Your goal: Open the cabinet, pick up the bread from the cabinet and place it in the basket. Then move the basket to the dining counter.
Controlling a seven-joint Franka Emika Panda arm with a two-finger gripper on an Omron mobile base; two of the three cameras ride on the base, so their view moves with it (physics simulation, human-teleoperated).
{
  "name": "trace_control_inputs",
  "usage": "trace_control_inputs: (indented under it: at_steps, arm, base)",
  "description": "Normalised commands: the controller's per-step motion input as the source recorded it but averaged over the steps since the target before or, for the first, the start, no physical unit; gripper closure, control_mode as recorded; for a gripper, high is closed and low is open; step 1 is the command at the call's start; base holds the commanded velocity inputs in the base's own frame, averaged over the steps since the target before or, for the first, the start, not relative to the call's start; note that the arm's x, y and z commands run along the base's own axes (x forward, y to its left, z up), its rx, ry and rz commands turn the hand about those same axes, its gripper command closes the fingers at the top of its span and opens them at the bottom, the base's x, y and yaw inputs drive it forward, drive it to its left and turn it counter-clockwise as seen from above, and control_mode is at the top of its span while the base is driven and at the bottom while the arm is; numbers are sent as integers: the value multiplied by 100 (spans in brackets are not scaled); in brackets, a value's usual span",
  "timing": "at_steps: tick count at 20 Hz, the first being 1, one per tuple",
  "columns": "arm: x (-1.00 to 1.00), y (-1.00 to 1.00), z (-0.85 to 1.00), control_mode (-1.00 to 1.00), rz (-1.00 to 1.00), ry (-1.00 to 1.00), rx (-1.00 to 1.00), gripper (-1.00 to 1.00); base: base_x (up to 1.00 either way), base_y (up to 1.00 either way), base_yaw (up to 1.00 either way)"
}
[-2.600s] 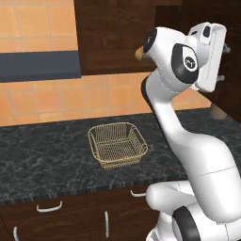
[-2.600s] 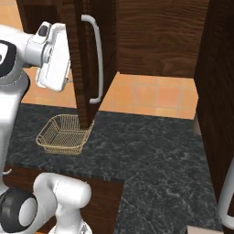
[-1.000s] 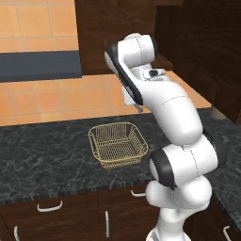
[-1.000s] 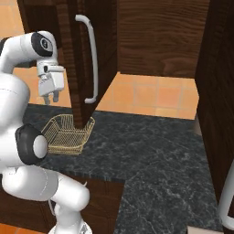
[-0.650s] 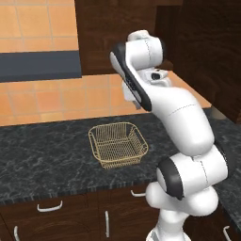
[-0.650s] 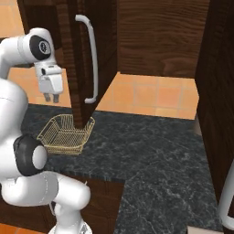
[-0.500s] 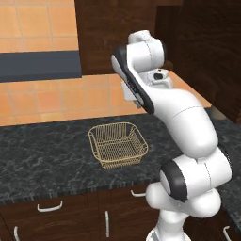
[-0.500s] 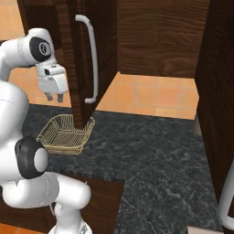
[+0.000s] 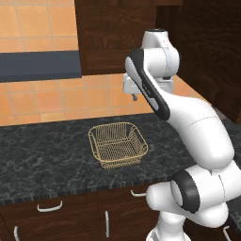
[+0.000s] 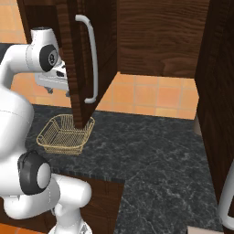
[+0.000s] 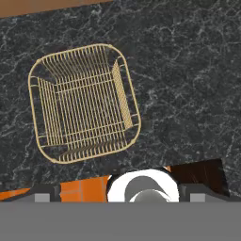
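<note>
Behind the open cabinet door in right base view, only the gripper's right end is hidden, most of the white hand sticking out left of the door edge; in left base view the gripper is half covered by the arm's own link, fingertips hard to make out, one small dark tip below the hand; jaws look spread wide, nothing between them, not holding anything; bread: can't see it, cabinet interior is dark and blocked by door/arm, so can't say where it is.

Basket sits on the black marbled countertop, upright, nothing in it; hand view looks straight down on the basket, wire floor bare; in right base view the basket far corner is cut off by the door's lower edge.

Door stands swung out toward the cam, long silver bar handle facing right; gripper is up above the basket, well apart from it, near the door's inner side.

Room: orange tile backsplash; dark grey band across the wall, left; lower cabinets w/ short curved handles under the counter; tall dark wood unit on the right, cropped by frame edge.
</note>
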Motion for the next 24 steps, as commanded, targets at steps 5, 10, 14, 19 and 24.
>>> trace_control_inputs:
  at_steps: [5,10,14,19,24]
  arm:
    - [23,0,-10,-100,32,-68,-4,-100]
    - [25,0,44,-100,13,-42,-8,-100]
    - [30,0,69,-100,-2,-2,-16,-100]
    - [24,0,79,-100,-12,0,-1,-100]
    - [1,-1,46,-100,-19,-7,1,-100]
  base:
    - [0,0,0]
    - [0,0,0]
    - [0,0,0]
    - [0,0,0]
    - [0,0,0]
